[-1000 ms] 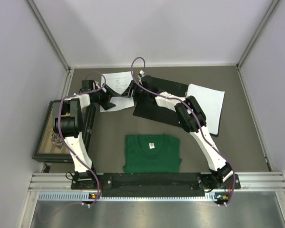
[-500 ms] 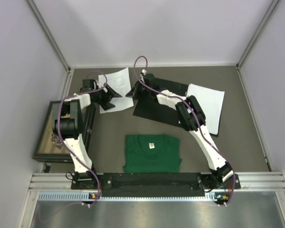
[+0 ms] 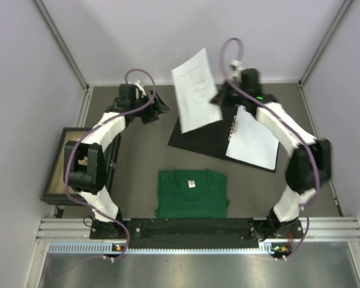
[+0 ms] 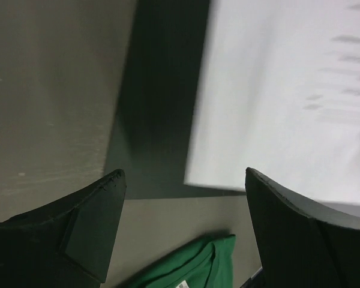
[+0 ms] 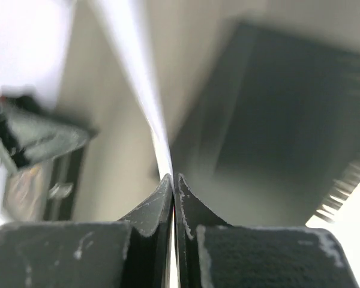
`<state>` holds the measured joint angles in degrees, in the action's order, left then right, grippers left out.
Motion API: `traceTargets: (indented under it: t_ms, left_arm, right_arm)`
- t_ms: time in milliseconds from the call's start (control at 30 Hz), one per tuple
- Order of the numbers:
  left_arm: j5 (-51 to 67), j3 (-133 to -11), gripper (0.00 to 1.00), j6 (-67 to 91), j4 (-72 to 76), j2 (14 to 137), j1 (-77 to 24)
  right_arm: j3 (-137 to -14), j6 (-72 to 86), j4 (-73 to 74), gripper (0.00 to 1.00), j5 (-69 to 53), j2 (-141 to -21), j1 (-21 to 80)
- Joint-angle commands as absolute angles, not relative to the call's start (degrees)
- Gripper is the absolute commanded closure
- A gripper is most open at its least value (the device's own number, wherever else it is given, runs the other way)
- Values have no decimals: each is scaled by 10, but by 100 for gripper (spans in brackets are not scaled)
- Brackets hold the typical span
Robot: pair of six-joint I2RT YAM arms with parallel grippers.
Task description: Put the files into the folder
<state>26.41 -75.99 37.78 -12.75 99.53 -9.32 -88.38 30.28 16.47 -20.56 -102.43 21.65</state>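
Where the right claw (image 5: 173, 180) bites: clamped on an edge of one of the files (image 3: 195, 90), held up above the folder's (image 3: 192, 141) black inner face.
Left claw (image 4: 183, 174): spread wide, empty, nearby.
Handling: light, limp, likely to flutter or crease; hold by a margin, lower flat.

You have bare grey tabletop (image 3: 138, 156) between the flat open black folder (image 3: 198, 141) and the dark-framed picture box (image 3: 56, 175). A raised white printed sheet (image 3: 196, 91) hangs over the folder's far-left corner. A folded green T-shirt (image 3: 192, 193) lies nearer the bases.
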Motion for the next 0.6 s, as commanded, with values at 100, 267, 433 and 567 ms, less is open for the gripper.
traceTargets:
  t_ms: [100, 267, 433, 567]
  left_arm:
    - [304, -802, 16, 432, -92, 1094, -183]
    - [323, -835, 16, 444, -87, 1142, -221]
    - [342, -831, 17, 444, -88, 1156, -234]
    - [359, -824, 17, 450, -89, 1150, -242]
  right_arm:
    - [-634, 226, 238, 100, -177, -788, 3]
    - [-549, 195, 265, 100, -155, -727, -112]
    - [-514, 175, 248, 100, -191, -743, -184]
    - [-515, 164, 229, 100, -214, -772, -187]
